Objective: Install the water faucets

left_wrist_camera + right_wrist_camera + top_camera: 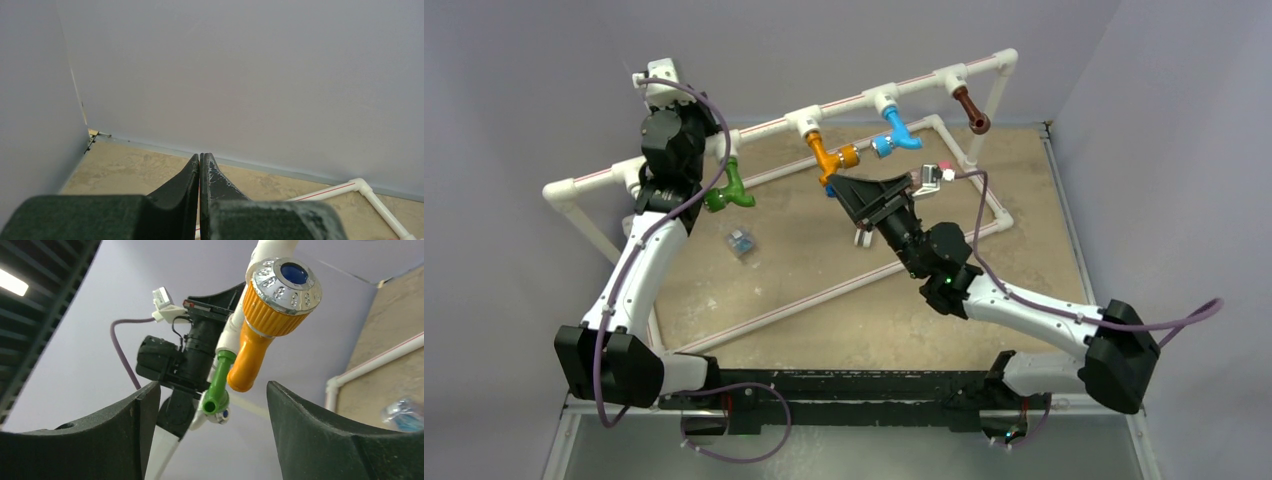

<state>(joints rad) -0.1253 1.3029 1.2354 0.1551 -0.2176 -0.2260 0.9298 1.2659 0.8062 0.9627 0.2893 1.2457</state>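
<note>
Four water faucets hang from the raised white pipe rail: green, orange, blue and brown. My right gripper sits just under the orange faucet and is open; its fingers stand wide apart and touch nothing. Between them, farther off, the green faucet shows. My left gripper is raised at the rail's left end, above the green faucet. In its wrist view the left gripper is shut on nothing and points at the back wall.
A low white pipe rectangle lies on the tan table. A small clear packet rests inside it near the left arm. Grey walls close in the back and both sides. A pipe corner shows at the left wrist's lower right.
</note>
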